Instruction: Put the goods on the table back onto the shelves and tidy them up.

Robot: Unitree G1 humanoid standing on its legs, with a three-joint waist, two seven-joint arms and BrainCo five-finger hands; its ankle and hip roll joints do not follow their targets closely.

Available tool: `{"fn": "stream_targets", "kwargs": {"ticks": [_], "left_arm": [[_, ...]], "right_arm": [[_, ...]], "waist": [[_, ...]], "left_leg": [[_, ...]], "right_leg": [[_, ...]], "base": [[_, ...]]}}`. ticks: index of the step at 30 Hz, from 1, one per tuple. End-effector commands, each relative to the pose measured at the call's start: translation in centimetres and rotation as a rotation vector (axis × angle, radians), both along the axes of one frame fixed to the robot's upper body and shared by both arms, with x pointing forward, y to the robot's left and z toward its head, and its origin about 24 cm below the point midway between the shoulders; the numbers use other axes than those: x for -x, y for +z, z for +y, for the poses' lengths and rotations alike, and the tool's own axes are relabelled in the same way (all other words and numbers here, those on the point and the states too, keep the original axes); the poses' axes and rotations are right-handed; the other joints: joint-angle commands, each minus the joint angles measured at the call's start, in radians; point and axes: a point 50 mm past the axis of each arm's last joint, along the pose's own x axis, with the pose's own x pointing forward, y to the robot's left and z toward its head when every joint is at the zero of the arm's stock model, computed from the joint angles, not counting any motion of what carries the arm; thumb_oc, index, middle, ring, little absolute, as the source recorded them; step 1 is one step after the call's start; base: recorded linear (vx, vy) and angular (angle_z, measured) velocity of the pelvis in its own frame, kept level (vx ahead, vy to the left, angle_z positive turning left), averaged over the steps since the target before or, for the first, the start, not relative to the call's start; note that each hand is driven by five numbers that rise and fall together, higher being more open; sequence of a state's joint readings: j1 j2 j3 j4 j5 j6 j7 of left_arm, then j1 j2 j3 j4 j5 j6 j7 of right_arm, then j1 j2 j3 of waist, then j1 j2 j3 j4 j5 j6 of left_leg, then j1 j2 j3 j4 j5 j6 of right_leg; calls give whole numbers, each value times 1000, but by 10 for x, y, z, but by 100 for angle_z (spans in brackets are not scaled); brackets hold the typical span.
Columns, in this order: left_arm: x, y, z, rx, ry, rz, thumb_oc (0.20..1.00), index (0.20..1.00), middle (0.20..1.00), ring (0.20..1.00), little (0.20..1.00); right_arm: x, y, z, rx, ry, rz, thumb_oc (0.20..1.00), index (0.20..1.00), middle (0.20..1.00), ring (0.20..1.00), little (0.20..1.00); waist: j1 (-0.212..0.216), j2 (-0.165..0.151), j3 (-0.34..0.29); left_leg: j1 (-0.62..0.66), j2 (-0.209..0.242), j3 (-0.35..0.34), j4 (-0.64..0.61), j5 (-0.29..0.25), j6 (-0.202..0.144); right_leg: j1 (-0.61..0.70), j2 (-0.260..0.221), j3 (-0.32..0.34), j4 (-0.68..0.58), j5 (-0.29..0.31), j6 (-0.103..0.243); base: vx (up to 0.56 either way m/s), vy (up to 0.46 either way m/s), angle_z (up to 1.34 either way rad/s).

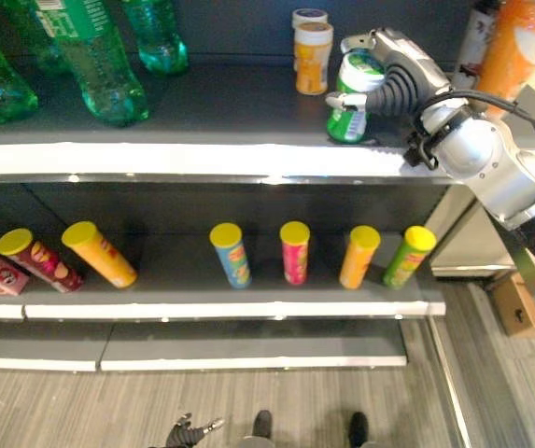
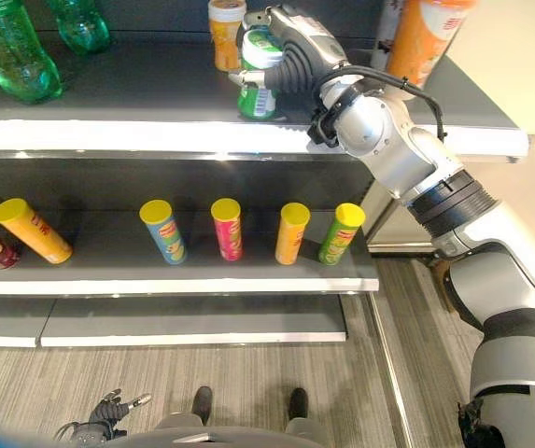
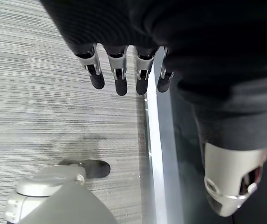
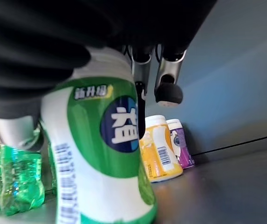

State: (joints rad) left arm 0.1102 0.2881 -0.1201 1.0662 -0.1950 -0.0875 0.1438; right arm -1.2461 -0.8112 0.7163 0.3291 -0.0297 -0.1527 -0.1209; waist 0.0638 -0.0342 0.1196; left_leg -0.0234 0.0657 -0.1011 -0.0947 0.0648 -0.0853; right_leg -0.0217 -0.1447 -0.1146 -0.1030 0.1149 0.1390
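A green and white canister [image 1: 349, 103] stands near the front edge of the top shelf [image 1: 202, 161], right of its middle. My right hand [image 1: 393, 70] reaches over it from the right and is shut on its upper part. In the right wrist view the canister [image 4: 100, 154] sits inside the hand, with dark-tipped fingers [image 4: 168, 91] past it. A yellow canister [image 1: 313, 58] and a purple one [image 4: 182, 142] stand just behind it on the same shelf. My left hand [image 3: 121, 79] hangs low over the grey floor with relaxed fingers, holding nothing.
Green soda bottles [image 1: 99, 65] stand at the left of the top shelf, an orange bottle [image 1: 519, 47] at its right end. Several chip tubes [image 1: 295, 252] stand in a row on the lower shelf. A cardboard box [image 1: 517, 308] sits on the floor at right.
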Motion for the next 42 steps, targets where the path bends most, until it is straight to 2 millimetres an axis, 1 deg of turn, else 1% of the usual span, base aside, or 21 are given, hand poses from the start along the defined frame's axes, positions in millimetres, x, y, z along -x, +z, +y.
{"fn": "stream_targets", "kwargs": {"ticks": [1, 5, 9, 13, 18, 20, 21, 22, 23, 26, 28, 29, 30, 42], "left_arm": [[-25, 12, 20, -45, -14, -75, 1000, 1000, 1000, 1000, 1000], [-30, 13, 18, -42, -24, -87, 1000, 1000, 1000, 1000, 1000], [-30, 13, 17, -32, -25, -88, 1000, 1000, 1000, 1000, 1000], [-31, 13, 17, -29, -30, -89, 1000, 1000, 1000, 1000, 1000], [-33, 14, 17, -31, -35, -92, 1000, 1000, 1000, 1000, 1000], [-39, 16, 15, -60, -71, -119, 1000, 1000, 1000, 1000, 1000], [-35, 15, 16, -29, -108, -100, 1000, 1000, 1000, 1000, 1000], [-30, 13, 16, -26, -91, -81, 1000, 1000, 1000, 1000, 1000], [-28, 13, 16, -25, -87, -75, 1000, 1000, 1000, 1000, 1000], [-28, 12, 17, -24, -85, -70, 1000, 1000, 1000, 1000, 1000], [-28, 12, 17, -24, -86, -69, 1000, 1000, 1000, 1000, 1000], [-28, 12, 17, -24, -89, -69, 1000, 1000, 1000, 1000, 1000], [-28, 12, 17, -23, -90, -70, 1000, 1000, 1000, 1000, 1000], [-32, 14, 17, -25, -97, -80, 1000, 1000, 1000, 1000, 1000]], "right_arm": [[7, 42, 2, 5, -16, -115, 200, 200, 200, 200, 200], [2, 39, -1, 13, -36, -87, 200, 200, 200, 200, 200], [4, 41, 2, 12, -21, -87, 200, 200, 200, 200, 200], [6, 39, 9, 47, 4, -84, 200, 200, 200, 200, 200], [6, 38, 9, 63, 5, -76, 200, 200, 200, 200, 200], [7, 32, 10, 64, 24, -66, 200, 200, 200, 200, 200], [9, 35, 11, 49, 39, -73, 200, 200, 200, 200, 200], [5, 37, 10, 41, 12, -72, 200, 200, 200, 200, 200], [2, 36, 8, 57, -8, -72, 200, 200, 200, 200, 200], [-3, 32, 7, 109, -52, -61, 200, 200, 200, 200, 200], [-3, 32, 8, 112, -51, -60, 200, 200, 200, 200, 200], [-4, 31, 9, 115, -51, -57, 250, 250, 250, 250, 250], [-3, 32, 9, 118, -51, -63, 1000, 1000, 1000, 1000, 1000], [1, 30, 12, 131, -27, -68, 1000, 1000, 1000, 1000, 1000]], "waist": [[13, -32, 22], [16, -27, 24], [15, -24, 22], [12, -28, 22], [9, -32, 22], [5, -35, 23], [4, -35, 24], [8, -34, 25], [10, -35, 26], [13, -35, 27], [14, -35, 28], [14, -35, 28], [13, -34, 29], [7, -39, 29]], "left_leg": [[10, 8, 64, 7, -62, -45], [0, 4, 49, 7, -57, -47], [0, 2, 45, 7, -56, -47], [2, 4, 46, 7, -59, -45], [4, 5, 55, 7, -62, -44], [7, 6, 57, 7, -64, -43], [7, 6, 58, 7, -65, -42], [4, 5, 56, 7, -65, -42], [3, 6, 56, 7, -65, -42], [0, 6, 58, 7, -65, -42], [0, 5, 59, 7, -65, -42], [1, 5, 59, 7, -66, -41], [1, 5, 60, 7, -66, -40], [7, 6, 72, 7, -73, -37]], "right_leg": [[76, -30, -16, 22, -97, 20], [82, -33, -41, 23, -99, 20], [86, -34, -51, 23, -101, 21], [87, -35, -50, 23, -101, 22], [85, -35, -45, 22, -100, 23], [83, -34, -41, 22, -99, 23], [81, -34, -39, 22, -99, 24], [79, -35, -39, 21, -99, 24], [78, -34, -39, 21, -99, 24], [78, -34, -37, 18, -99, 23], [77, -34, -36, 18, -99, 23], [77, -34, -36, 17, -99, 23], [75, -34, -33, 17, -98, 23], [70, -32, -22, 16, -97, 24]], "base": [[6, -23, 23], [-2, -19, 15], [9, 4, 11], [3, 10, 6], [0, 0, 0], [0, 0, 0], [-16, 7, -3], [-26, 5, -4], [-25, 4, -4], [0, 0, 0], [0, 0, 0], [0, 0, 0], [0, 0, 0], [-2, 2, -1]]}}
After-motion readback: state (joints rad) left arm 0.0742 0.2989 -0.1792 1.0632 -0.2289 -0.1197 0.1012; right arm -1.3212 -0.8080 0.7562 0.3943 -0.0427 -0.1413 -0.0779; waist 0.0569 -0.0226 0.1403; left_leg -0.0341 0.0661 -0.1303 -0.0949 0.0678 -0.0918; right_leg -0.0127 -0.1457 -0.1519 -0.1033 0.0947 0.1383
